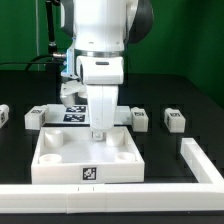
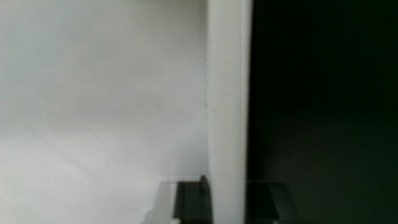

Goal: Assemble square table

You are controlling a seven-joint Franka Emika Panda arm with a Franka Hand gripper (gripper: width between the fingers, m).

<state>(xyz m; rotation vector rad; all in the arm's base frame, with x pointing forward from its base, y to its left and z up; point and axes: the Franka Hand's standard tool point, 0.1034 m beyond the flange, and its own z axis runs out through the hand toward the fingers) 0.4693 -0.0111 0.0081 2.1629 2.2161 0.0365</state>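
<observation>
Tabletop (image 1: 88,150) lies flat, sockets up, tagged side toward the camera; fingers (image 2: 187,203) pinch its far rim.

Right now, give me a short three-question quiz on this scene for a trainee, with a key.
1. How many loose legs lie beyond the tabletop in the exterior view?
2. True or false: the hand is lifting a leg.
3. In the wrist view, the fingers stand either side of: A) a leg, B) the tabletop's rim, C) nothing.
Key: 1 four; 2 false; 3 B.
</observation>
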